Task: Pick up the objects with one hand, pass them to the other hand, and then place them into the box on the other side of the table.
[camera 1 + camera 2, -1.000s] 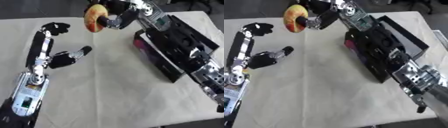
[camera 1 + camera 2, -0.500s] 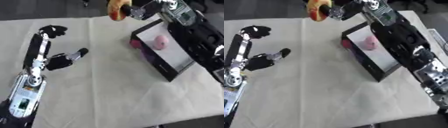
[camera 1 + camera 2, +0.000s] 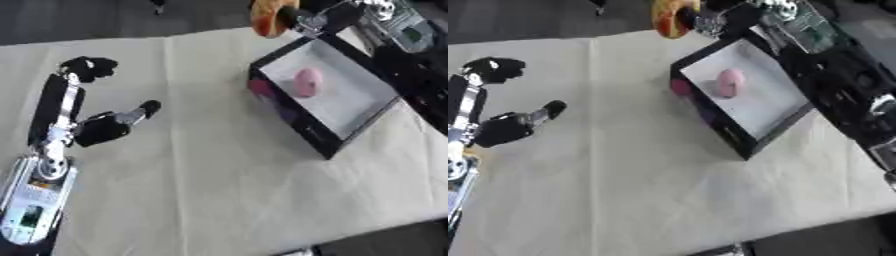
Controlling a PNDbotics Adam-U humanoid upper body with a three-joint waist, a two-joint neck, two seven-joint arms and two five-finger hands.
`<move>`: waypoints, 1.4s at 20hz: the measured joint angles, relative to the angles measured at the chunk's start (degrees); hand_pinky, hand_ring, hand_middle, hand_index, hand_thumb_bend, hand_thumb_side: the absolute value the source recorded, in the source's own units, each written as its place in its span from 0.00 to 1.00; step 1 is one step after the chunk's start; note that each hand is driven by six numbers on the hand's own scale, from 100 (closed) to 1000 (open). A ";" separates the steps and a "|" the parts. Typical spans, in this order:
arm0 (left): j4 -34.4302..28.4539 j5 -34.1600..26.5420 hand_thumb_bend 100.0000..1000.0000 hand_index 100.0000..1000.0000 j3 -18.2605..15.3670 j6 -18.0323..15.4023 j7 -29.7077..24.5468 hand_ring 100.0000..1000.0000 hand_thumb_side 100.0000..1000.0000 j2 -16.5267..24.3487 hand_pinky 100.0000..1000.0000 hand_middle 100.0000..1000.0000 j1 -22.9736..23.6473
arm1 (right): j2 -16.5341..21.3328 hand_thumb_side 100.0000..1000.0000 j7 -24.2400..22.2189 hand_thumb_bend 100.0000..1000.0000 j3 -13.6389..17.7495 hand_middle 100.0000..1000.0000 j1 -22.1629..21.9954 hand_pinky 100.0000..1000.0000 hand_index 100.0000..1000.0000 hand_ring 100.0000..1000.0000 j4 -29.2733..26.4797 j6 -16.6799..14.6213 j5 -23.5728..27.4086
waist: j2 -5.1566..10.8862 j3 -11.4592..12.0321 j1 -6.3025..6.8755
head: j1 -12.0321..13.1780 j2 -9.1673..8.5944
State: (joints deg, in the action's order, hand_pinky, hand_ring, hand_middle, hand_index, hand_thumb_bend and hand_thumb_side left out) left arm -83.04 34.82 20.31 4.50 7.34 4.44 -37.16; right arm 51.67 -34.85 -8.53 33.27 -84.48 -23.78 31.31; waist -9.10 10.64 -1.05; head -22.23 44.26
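My right hand (image 3: 308,18) is at the top of the view, its fingers curled round a round orange and yellow object (image 3: 266,17). It holds the object in the air just beyond the far left corner of the black box (image 3: 320,139). The box has a pale floor and a pink object (image 3: 306,82) lies inside it. My left hand (image 3: 107,127) hovers above the left of the table, fingers relaxed, holding nothing.
A cream cloth (image 3: 192,190) covers the table. My left arm (image 3: 54,120) stretches along the left side, with a black part (image 3: 87,67) at its far end. The table's front edge runs across the lower right corner.
My right hand has carried the orange and yellow object to the right and farther away, up to the box's far corner. The camera has shifted too. My left hand stays where it was.
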 measured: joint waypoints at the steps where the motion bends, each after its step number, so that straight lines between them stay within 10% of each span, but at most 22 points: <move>1: -0.02 0.00 0.71 0.71 -0.07 0.06 0.06 0.68 0.44 0.11 0.74 0.56 0.06 | 0.55 0.11 0.52 0.00 0.64 0.54 -0.99 0.92 0.72 0.75 0.07 -0.20 -0.08 | 0.00 0.00 0.02 | -0.19 0.00; 17: -0.44 -0.53 0.70 0.71 -0.70 0.78 0.81 0.68 0.44 0.53 0.74 0.56 0.32 | 2.25 0.11 7.87 0.00 5.61 0.60 -10.98 0.92 0.80 0.77 7.18 -9.38 -10.92 | 0.00 0.00 0.62 | -2.35 0.00; 28: -0.46 -0.78 0.70 0.72 -0.71 0.93 0.96 0.68 0.45 0.54 0.74 0.56 0.38 | 2.74 0.08 13.97 0.00 6.64 1.00 -12.16 1.00 1.00 1.00 9.58 -18.17 -20.77 | 0.00 0.02 0.64 | -1.74 0.00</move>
State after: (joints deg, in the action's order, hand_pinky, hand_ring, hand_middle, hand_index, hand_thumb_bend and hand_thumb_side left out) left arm -83.50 34.04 19.61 5.42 8.30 4.98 -36.78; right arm 54.41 -20.87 -1.89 21.11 -74.90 -41.95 10.54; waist -9.10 10.65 -0.41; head -23.97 44.26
